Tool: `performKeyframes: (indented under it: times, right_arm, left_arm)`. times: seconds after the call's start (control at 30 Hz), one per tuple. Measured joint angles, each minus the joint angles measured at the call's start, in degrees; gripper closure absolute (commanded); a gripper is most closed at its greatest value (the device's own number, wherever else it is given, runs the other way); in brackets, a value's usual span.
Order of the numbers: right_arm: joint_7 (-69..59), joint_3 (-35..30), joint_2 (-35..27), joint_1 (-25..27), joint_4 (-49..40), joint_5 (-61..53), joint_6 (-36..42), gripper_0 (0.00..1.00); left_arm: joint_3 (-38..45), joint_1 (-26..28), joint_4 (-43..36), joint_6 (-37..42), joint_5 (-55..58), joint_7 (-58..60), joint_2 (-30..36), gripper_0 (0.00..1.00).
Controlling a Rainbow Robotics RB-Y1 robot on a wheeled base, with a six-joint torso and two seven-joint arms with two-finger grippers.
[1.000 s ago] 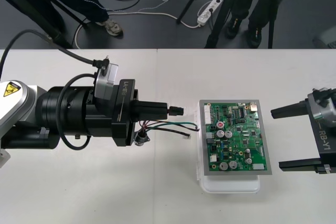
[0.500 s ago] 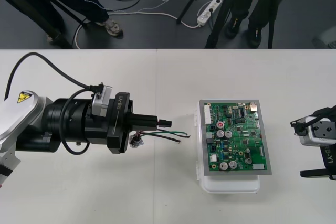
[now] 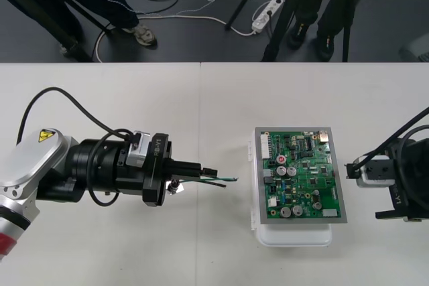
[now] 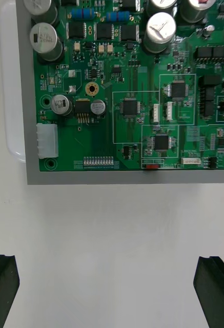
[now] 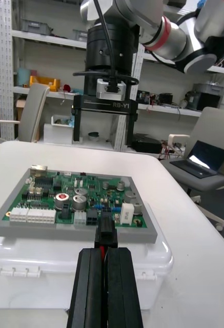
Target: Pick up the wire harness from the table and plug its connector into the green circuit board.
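My left gripper point(image 3: 201, 167) hovers left of the green circuit board point(image 3: 301, 173) and points at it. It is shut on the wire harness. In the left wrist view its fingers point(image 5: 91, 287) are pressed together, with the small black plug point(image 5: 105, 237) sticking out of their tips toward the board point(image 5: 76, 200). The thin wires point(image 3: 221, 179) trail out under the fingers, and the metal socket point(image 3: 175, 187) hangs below the gripper. My right gripper point(image 3: 395, 189) stands open just right of the board, and its fingers point(image 4: 3, 287) are far apart over bare table beside the board's edge point(image 4: 127, 177).
The board rests on a white base point(image 3: 295, 236) with a grey frame. In the left wrist view my right gripper point(image 5: 105, 120) stands open just beyond the board's far edge. The table's far edge meets dark floor with cables point(image 3: 201, 11).
My left gripper has come down lower with the harness, toward the table. My right arm has moved in toward the board's right edge and turned down toward the table.
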Motion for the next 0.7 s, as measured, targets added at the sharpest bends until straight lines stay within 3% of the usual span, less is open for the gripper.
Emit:
performKeyframes:
  times: [0.43,0.7]
  right_arm:
    - [-1.74,7.86,0.01,-2.83,1.24,10.63,0.0,0.0]
    - [-1.75,15.11,0.67,-6.92,2.79,17.39,-0.01,0.0]
  left_arm:
    - [0.0,-0.08,6.28,-0.49,-5.33,-1.27,-4.59,1.0]
    - [0.0,-1.24,15.48,-2.41,-5.36,-14.65,-8.87,1.0]
